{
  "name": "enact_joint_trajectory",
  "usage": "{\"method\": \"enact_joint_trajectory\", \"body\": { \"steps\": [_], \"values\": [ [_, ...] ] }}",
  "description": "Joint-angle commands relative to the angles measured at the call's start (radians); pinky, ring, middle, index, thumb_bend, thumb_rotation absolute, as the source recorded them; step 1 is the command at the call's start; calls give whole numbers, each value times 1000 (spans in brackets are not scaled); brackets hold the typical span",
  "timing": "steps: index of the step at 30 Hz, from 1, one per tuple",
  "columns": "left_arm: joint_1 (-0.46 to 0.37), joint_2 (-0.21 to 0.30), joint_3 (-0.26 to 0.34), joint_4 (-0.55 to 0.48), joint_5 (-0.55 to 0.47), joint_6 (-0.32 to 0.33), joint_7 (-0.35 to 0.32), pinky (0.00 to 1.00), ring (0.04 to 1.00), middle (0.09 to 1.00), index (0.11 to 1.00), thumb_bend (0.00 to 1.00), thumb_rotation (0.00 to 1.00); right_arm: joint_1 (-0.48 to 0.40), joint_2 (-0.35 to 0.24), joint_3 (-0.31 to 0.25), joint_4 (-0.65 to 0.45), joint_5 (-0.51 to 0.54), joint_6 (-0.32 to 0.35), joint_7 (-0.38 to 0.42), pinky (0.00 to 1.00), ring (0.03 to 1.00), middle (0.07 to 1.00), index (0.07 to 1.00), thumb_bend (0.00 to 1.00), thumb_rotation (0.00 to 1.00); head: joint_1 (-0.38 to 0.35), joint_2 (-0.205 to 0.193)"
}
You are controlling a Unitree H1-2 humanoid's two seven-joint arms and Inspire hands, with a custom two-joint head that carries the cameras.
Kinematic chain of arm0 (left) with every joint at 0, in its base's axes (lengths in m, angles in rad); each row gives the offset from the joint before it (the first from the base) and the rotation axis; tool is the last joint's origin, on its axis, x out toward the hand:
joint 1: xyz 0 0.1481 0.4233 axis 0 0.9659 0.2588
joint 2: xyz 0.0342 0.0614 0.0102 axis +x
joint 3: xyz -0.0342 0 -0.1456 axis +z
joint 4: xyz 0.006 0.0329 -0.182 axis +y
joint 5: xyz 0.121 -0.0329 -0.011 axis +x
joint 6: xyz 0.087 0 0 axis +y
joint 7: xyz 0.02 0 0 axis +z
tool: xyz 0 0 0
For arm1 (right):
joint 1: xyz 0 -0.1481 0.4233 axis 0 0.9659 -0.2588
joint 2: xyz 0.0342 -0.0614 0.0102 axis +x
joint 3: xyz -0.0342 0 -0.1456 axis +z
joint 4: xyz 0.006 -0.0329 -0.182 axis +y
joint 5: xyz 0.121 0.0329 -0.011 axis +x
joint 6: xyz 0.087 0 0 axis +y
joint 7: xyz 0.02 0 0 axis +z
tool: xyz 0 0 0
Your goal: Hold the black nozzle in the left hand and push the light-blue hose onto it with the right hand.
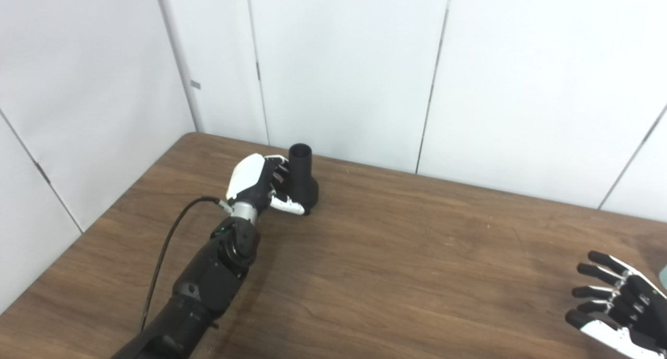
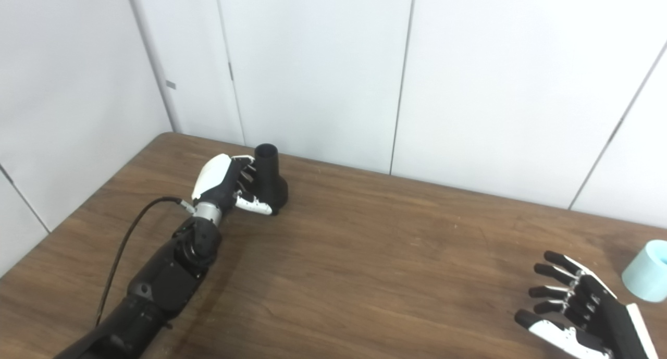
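Black nozzle (image 2: 269,182): standing upright on the far left of the tabletop (image 2: 375,255), open end up.
Left hand (image 2: 229,186): wrapping its fingers around the nozzle's side.
Light-blue hose (image 2: 647,270): sitting at the right edge, well apart from the nozzle.
Right hand (image 2: 578,314): hovering near right, fingers spread, holding nothing, just beside the hose.
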Motion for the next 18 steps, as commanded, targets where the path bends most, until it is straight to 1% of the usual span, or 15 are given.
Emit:
{"method": "enact_joint_trajectory", "body": {
  "steps": [1,3,4,6,8,11,12,15,16,18],
  "values": [
    [49,-41,-65,-28,-16,-19,-116,368,459,454,500,525,0,-35,0,-1,-29,-6,-16,-15,477,584,724,769,744,199,-2,1],
    [67,-39,-104,-72,-9,-50,-145,411,490,456,500,525,0,-41,5,4,-35,-17,2,-22,491,583,723,768,722,159,-36,6],
    [72,-37,-118,-84,-7,-62,-154,434,503,455,501,525,0,-43,8,6,-36,-21,6,-24,494,583,724,768,712,143,-39,6],
    [79,-36,-143,-109,-2,-77,-174,453,513,455,501,525,0,-45,16,15,-43,-35,6,-32,497,583,725,768,702,127,-69,10],
    [84,-35,-166,-138,9,-84,-189,467,520,466,496,526,0,-48,23,24,-48,-52,1,-39,497,581,720,770,692,129,-86,13],
    [85,-32,-197,-184,30,-92,-208,526,540,476,491,526,0,-56,34,34,-57,-70,-1,-47,498,588,716,773,676,142,-120,20],
    [85,-32,-202,-193,33,-92,-213,540,544,477,491,526,0,-57,37,36,-58,-73,0,-48,500,590,717,775,671,141,-120,20],
    [89,-35,-224,-233,44,-98,-232,548,546,477,492,526,0,-62,53,42,-66,-88,5,-55,499,591,717,776,662,135,-149,21],
    [91,-36,-230,-244,45,-101,-238,546,543,478,492,526,0,-64,56,44,-67,-92,5,-57,493,588,718,777,656,128,-149,21],
    [96,-48,-252,-268,45,-123,-249,532,532,480,491,526,0,-67,66,55,-67,-114,3,-65,484,586,717,777,652,121,-179,24]
  ]
}}
